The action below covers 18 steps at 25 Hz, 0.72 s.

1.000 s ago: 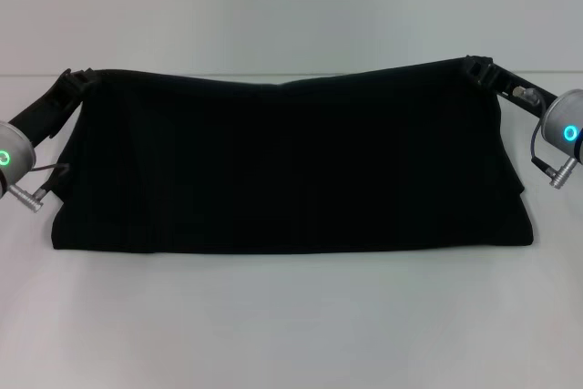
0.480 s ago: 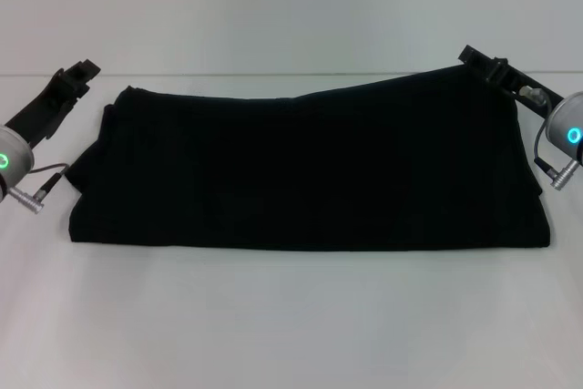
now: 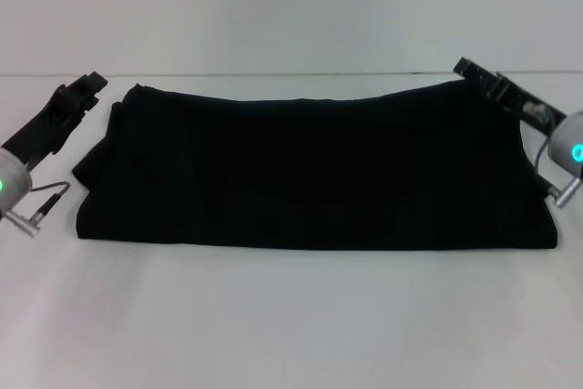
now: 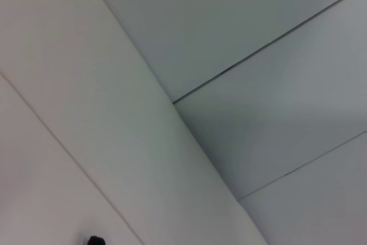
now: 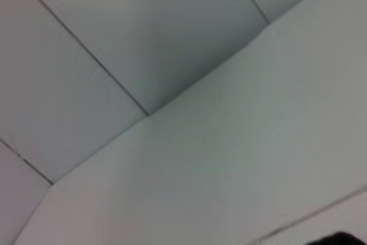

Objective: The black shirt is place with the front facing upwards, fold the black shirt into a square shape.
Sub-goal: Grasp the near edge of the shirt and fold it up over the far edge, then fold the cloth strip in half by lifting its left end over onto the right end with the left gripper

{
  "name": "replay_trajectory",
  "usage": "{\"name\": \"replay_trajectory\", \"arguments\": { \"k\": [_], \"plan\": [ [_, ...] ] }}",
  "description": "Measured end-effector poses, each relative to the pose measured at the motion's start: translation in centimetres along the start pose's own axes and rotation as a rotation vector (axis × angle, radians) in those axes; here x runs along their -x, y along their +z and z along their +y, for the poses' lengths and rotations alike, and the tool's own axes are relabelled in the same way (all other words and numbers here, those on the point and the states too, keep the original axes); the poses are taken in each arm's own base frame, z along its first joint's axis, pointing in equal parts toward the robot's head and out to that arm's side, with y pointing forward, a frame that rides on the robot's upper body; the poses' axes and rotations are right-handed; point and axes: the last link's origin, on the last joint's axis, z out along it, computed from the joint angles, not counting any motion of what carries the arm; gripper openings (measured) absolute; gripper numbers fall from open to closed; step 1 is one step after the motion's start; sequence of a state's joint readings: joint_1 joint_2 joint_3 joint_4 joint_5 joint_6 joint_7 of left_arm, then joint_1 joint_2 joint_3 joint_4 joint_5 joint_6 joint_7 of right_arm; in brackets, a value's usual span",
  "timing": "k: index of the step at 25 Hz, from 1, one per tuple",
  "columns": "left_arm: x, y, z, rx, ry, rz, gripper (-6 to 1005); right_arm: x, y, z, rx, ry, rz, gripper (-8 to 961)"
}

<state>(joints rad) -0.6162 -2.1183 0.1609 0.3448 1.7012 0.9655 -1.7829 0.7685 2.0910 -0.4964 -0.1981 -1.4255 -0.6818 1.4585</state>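
The black shirt [image 3: 314, 170] lies on the white table as a wide folded band, plain black side up, with no print showing. My left gripper [image 3: 88, 87] hovers open just off the shirt's far left corner, apart from the cloth. At the far right corner, my right gripper [image 3: 466, 67] sits against the raised cloth edge, and it is open and no longer holds the cloth. Both wrist views show only pale wall panels.
The white table [image 3: 291, 316] stretches bare in front of the shirt, and its far edge meets a pale wall [image 3: 291, 6]. The left arm's wrist [image 3: 14, 184] and the right arm's wrist [image 3: 569, 152] flank the shirt's ends.
The left gripper let go of the far left corner and stayed just beside it. The shirt's far edge sank flat and the cloth shifted right. The right gripper lowered slightly.
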Motion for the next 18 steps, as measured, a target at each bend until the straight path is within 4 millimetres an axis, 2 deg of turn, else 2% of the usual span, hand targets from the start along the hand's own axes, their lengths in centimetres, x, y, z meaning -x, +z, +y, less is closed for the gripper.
{"name": "replay_trajectory", "arguments": {
  "k": [5,11,14,18],
  "plan": [
    [0.3,-1.4,-0.3,0.044,-0.026,-0.007,358,-0.8,-1.7,-2.1,-0.033,0.053,-0.02,917],
    [1.5,-2.5,0.3,0.126,-0.011,-0.068,359,-0.6,-4.0,-3.5,0.011,0.125,-0.1,914],
    [2.1,-3.2,0.6,0.174,-0.002,-0.122,359,-0.9,-5.3,-2.9,0.116,0.042,-0.111,914],
    [2.1,-5.0,0.3,0.203,-0.042,-0.24,368,-2.5,-7.8,-0.8,0.349,-0.229,-0.071,914]
  ]
}}
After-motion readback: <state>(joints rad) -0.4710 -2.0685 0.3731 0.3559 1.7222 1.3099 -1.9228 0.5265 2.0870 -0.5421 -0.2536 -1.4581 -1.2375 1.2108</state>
